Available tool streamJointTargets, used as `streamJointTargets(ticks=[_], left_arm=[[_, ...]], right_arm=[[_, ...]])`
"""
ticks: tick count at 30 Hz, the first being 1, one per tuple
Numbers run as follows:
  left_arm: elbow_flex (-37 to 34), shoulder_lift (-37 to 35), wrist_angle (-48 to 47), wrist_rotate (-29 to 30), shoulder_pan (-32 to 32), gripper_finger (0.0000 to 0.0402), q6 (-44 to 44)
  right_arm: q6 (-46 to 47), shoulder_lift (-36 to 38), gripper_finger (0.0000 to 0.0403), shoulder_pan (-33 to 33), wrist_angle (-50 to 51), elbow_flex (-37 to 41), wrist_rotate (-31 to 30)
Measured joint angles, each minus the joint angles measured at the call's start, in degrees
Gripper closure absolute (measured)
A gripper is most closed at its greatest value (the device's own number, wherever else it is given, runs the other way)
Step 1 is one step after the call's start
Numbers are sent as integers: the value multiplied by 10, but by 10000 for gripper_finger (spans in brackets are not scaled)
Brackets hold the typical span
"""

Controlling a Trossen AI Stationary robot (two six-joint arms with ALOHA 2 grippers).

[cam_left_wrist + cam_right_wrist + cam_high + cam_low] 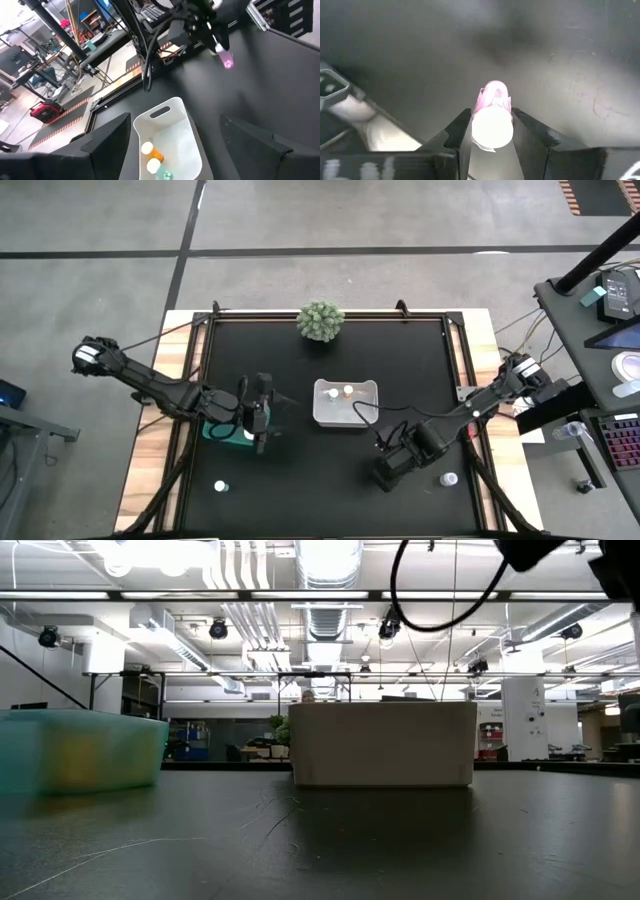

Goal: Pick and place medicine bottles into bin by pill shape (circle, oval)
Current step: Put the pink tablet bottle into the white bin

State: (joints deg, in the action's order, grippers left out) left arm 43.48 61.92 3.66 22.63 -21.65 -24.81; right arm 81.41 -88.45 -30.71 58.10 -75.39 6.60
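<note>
My right gripper (492, 137) is shut on a small bottle (492, 117) with a white cap and a pink-tinted body, over the table's near right part (385, 473). My left gripper (262, 418) is open and empty above a teal bin (225, 432); its fingers (107, 145) frame a white bin (172, 112). The white bin (345, 402) at the table's middle holds two bottles (152, 160). One loose bottle (221, 486) stands near left, another (449, 478) near right. My right gripper pinches the bottle's capped end (492, 131) between its two fingers, one on each side. The pink body (493, 95) sticks out past the fingertips, along the fingers. In the left wrist view the bottle (228, 63) hangs at the fingertips, clear of the table.
A green spiky ball plant (320, 321) sits at the table's far edge. In the low view the teal bin (80, 750) stands left and the white bin (382, 743) in the middle. Bare black tabletop lies between the bins and the near edge.
</note>
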Motion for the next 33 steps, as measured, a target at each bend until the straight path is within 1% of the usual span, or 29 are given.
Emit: streamJointTargets(ticks=[7, 12, 16, 19, 23, 28, 33], left_arm=[[-2, 2, 0, 2, 22, 116, -11], [-15, -2, 2, 2, 22, 116, -10], [-23, -2, -1, 2, 22, 116, 8], [-27, -9, -5, 2, 22, 116, 18], [-27, -21, -12, 8, 22, 116, 26], [-28, -24, -17, 17, 22, 116, 48], [-28, -22, -12, 17, 22, 116, 49]], right_arm=[[-33, 18, 289, 31, 4, 2, 0], [-87, 18, 289, 62, 4, 2, 11], [-95, 19, 289, 75, 14, -1, 49], [-105, 23, 289, 77, 37, -5, 58], [-123, 28, 289, 87, 63, -9, 54], [-147, 32, 289, 108, 61, -9, 54], [-156, 32, 289, 108, 59, -3, 48]])
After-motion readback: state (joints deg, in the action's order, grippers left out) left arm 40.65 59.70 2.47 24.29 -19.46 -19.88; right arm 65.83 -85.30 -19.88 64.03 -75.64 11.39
